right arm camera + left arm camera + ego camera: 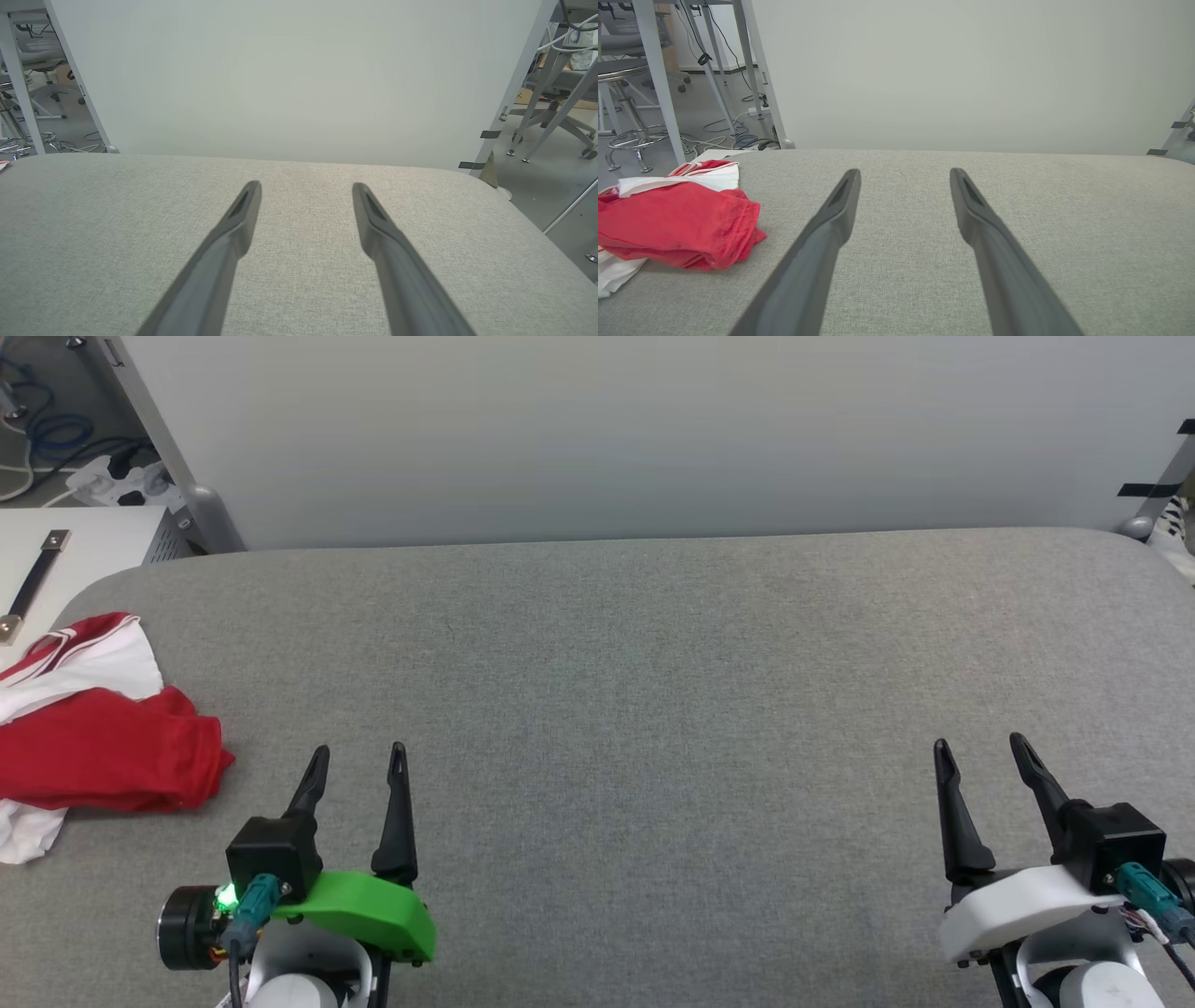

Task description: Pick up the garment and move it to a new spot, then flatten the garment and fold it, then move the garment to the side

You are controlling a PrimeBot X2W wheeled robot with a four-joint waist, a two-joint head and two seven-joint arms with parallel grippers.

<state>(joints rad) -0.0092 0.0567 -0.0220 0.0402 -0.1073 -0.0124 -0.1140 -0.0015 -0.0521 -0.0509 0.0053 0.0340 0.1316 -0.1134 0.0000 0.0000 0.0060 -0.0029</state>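
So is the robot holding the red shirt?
No, the shirt lies crumpled on the grey table, apart from the open, empty left pincer.

1. Left gripper [904, 171] is hovering over the grey fabric bench [1087, 219], its dark fingers [829, 228] standing wide apart with nothing between them.
2. Garment [686, 224] is lying bunched at the bench's left edge, red with white parts, apart from the fingers.
3. Pale wall panel [952, 70] is standing behind the bench.
4. Stool [630, 135] and cables [738, 137] are sitting on the floor, far left.
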